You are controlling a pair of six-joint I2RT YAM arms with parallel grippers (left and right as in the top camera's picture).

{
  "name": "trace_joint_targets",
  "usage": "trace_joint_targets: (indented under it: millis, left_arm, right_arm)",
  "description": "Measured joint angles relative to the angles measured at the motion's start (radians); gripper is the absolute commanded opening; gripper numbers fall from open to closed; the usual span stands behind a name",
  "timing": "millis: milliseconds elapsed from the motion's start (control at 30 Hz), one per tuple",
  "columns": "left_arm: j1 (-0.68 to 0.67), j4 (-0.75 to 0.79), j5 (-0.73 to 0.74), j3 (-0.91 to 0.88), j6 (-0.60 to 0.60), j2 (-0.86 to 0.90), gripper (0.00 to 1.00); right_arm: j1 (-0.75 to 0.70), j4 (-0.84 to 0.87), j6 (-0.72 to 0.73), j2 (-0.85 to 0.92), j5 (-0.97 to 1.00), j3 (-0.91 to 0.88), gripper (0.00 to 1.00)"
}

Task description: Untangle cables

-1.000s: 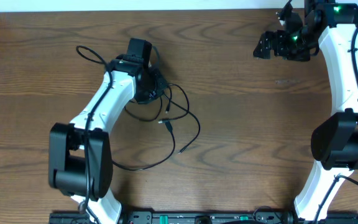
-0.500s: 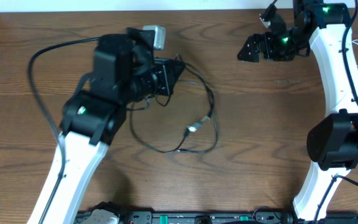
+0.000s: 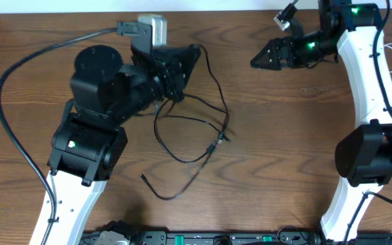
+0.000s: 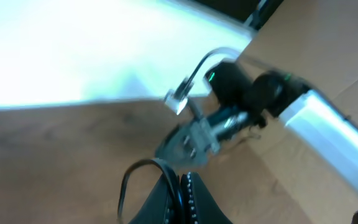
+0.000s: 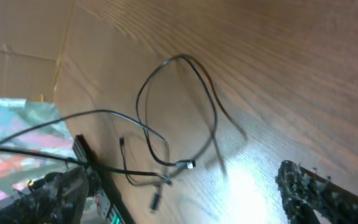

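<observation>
Cable pinched: the left gripper (image 3: pixel 190 58) is clenched on the black cable (image 3: pixel 223 103), while the right gripper (image 3: pixel 256 62) stands spread wide, holding nothing.
Against half a second ago, the left arm sits higher and the tangle still has several crossing loops, its free plug trailing toward the robot's base. The thin, limp cord curves from the pinched fingertips down onto the brown wood-grain table (image 3: pixel 284 150), left of the right gripper and apart from it.

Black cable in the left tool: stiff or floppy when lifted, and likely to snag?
Probably floppy: the black cable hangs from the shut left tool in loose curves. Likely light, being so thin. Its crossing loops near the plug may catch when pulled.
</observation>
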Motion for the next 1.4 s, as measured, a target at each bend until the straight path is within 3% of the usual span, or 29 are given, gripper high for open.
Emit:
trace_joint_targets:
  millis: [233,433,533,600,800,1133,1267,1400]
  left_arm:
    - [0.0,0.2,-0.025,0.0,-0.069,-0.002,0.07]
    - [0.001,0.111,-0.279,0.001,-0.107,-0.007,0.07]
    - [0.001,0.079,-0.349,0.001,-0.107,-0.007,0.08]
    - [0.001,0.074,-0.372,0.001,-0.107,-0.007,0.08]
    - [0.001,0.074,-0.409,0.001,-0.108,-0.007,0.07]
    - [0.001,0.074,-0.431,0.001,-0.107,-0.007,0.08]
    - [0.001,0.085,-0.454,0.001,-0.107,-0.007,0.08]
    - [0.001,0.088,-0.492,0.001,-0.105,-0.016,0.08]
  right_arm:
    - [0.068,0.021,0.093,0.0,0.138,-0.014,0.93]
    - [0.131,0.117,0.17,0.0,0.193,-0.093,0.9]
    - [0.157,0.186,0.216,0.0,0.2,-0.146,0.82]
    - [0.172,0.239,0.249,0.0,0.202,-0.186,0.75]
    - [0.233,0.391,0.329,0.0,0.2,-0.298,0.73]
    - [0.315,0.464,0.382,0.0,0.204,-0.303,0.61]
    - [0.33,0.465,0.424,0.001,0.288,-0.304,0.52]
    - [0.362,0.445,0.513,0.01,0.466,-0.313,0.56]
